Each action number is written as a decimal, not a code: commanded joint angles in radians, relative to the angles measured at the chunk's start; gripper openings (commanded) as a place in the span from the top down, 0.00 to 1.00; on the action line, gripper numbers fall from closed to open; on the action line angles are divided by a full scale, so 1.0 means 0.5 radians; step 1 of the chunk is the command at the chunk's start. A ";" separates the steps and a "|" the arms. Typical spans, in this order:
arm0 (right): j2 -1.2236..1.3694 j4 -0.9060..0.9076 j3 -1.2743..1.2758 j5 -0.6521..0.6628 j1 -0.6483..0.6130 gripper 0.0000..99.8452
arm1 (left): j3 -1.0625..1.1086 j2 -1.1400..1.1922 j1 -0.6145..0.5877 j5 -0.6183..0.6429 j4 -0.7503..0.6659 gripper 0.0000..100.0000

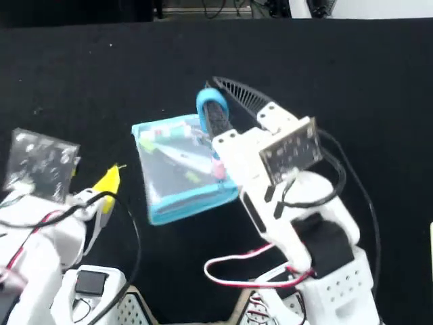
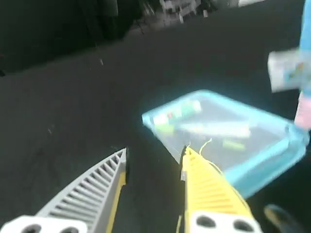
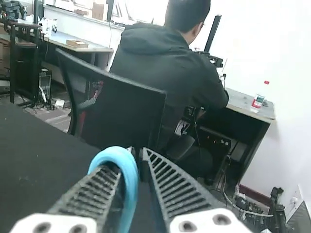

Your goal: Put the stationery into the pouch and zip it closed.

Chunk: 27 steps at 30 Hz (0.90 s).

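Blue loop (image 3: 112,160) is hooked around one black ribbed finger of the right tool (image 3: 133,156), which is drawn narrow. In the high view the loop sits at the far corner of the pouch (image 1: 183,172) and appears to be joined to it. The grip most likely serves to lift the pouch by that end.

Left tool (image 2: 155,153): fingers part open, nothing held, poised just beside one side of the pouch. This position probably serves to reach the slider or to steady the body.

Stationery (image 1: 177,150), in green and pink pieces, shows through the clear wall, so loading appears complete. The pouch is held up by its loop end over the black counter (image 1: 81,81). Whether the zip is closed cannot be determined.
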 commanded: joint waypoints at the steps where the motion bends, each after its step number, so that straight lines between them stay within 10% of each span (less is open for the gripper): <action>1: 0.121 0.061 -0.318 0.012 0.037 0.99 | 0.244 -0.003 -0.020 -0.012 -0.055 0.81; 27: 0.695 0.101 -1.355 0.012 0.031 0.99 | 1.260 -0.948 0.269 0.104 -0.353 0.81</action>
